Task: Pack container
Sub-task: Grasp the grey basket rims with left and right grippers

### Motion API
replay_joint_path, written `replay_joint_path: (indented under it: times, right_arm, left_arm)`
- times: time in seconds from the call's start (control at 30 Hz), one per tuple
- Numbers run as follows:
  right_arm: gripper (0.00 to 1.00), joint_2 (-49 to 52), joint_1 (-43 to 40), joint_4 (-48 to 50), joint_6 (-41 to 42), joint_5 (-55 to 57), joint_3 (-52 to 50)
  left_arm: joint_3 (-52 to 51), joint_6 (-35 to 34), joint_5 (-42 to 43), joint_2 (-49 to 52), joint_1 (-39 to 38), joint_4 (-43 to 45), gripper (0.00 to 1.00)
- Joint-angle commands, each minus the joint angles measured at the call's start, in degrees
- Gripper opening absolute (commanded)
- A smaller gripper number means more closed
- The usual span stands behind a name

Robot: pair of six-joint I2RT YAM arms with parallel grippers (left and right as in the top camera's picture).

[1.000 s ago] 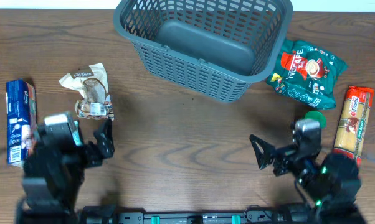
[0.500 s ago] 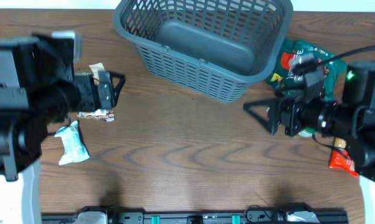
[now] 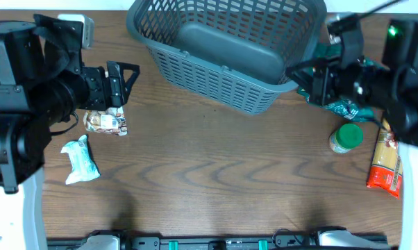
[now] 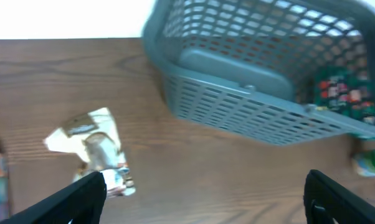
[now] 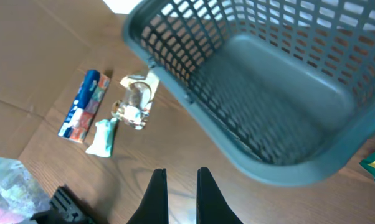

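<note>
The container [image 3: 226, 52] is a large dark grey lattice basket at the table's far middle, with nothing in it; it also fills the top of the right wrist view [image 5: 268, 81] and the left wrist view [image 4: 256, 93]. My left gripper [image 3: 126, 85] hangs open above the table, left of the basket, just beyond a cream and brown packet [image 3: 105, 121]. In the left wrist view this gripper [image 4: 206, 177] holds nothing. My right gripper [image 3: 301, 68] is shut and empty at the basket's right corner; in its own view [image 5: 180, 171] it points past the basket's near rim.
A light teal packet [image 3: 80, 160] lies near the left front. A green packet [image 3: 344, 107] sits right of the basket, partly under my right arm. A green-lidded jar [image 3: 346, 137] and a long orange packet [image 3: 386, 163] lie at the right. A blue packet [image 5: 81, 102] lies far left.
The right gripper has shut and moved away from the front up to the basket's right corner, uncovering the jar. The left arm has shifted slightly toward the far side.
</note>
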Motion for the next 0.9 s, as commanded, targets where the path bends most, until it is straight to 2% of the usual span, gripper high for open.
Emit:
replay_joint_path:
  times: [0.0,0.1,0.2,0.37,0.57,0.67,0.77,0.87]
  right_arm:
    - [0.01,2.6,0.1,0.5,0.5,2.6,1.2]
    - [0.01,4.3,0.7,1.7,-0.5,3.6,1.2]
    - [0.01,5.3,1.7,2.0,-3.7,4.8,1.2]
    - [0.01,5.8,4.3,-3.7,-9.6,7.6,1.2]
    - [0.01,5.8,7.5,-8.9,-15.1,9.3,1.2]
    - [0.01,5.8,8.4,-9.9,-16.0,11.1,1.2]
    - [0.01,5.9,8.6,-9.9,-16.5,11.3,1.2]
    - [0.01,6.1,8.6,-9.9,-17.3,13.9,1.1]
  left_arm:
    - [0.9,2.2,-5.5,2.3,-1.1,0.5,0.81]
    - [0.9,2.4,-7.0,3.6,-2.1,0.6,0.74]
    - [0.9,3.5,-7.0,4.6,-3.4,0.6,0.59]
    - [0.9,5.8,-8.5,5.5,-5.6,1.1,0.45]
    - [0.9,6.7,-12.1,7.5,-9.3,4.0,0.35]
    - [0.9,6.7,-13.2,9.7,-11.6,6.3,0.28]
    - [0.9,6.7,-13.2,12.3,-13.4,9.0,0.26]
    - [0.9,7.2,-13.2,14.9,-14.6,11.7,0.20]
